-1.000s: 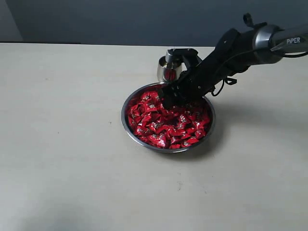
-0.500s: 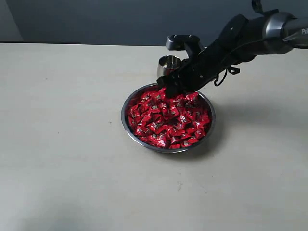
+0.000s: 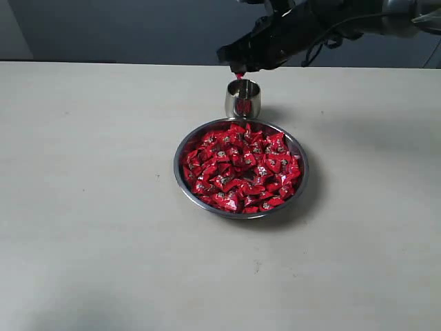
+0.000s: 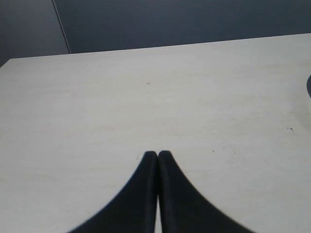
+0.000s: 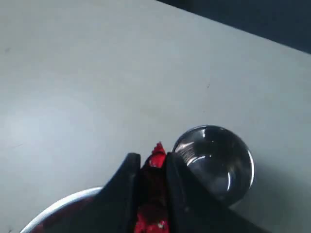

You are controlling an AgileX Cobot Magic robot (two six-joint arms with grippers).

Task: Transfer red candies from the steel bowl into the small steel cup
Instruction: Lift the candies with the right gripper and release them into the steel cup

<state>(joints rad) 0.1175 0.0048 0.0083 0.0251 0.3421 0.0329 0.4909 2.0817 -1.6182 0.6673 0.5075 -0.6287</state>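
Observation:
The steel bowl [image 3: 180, 181] sits mid-table, heaped with red candies [image 3: 241, 169]. Just behind it stands the small steel cup [image 3: 242, 100], upright, also seen from above in the right wrist view [image 5: 216, 162]. My right gripper [image 3: 238, 69] hovers a little above the cup's rim, shut on a red candy [image 5: 155, 160] that pokes out past its fingertips; the bowl's rim [image 5: 63, 204] shows at the edge of that view. My left gripper [image 4: 158, 154] is shut with nothing between its fingers, over bare table, and does not appear in the exterior view.
The pale tabletop [image 3: 89, 207] stretches wide to the left and front of the bowl. A dark wall [image 3: 138, 27] runs behind the table's far edge.
My right gripper has risen out of the bowl with a candy and moved back and left, ending above the cup. The left gripper view has no earlier frame.

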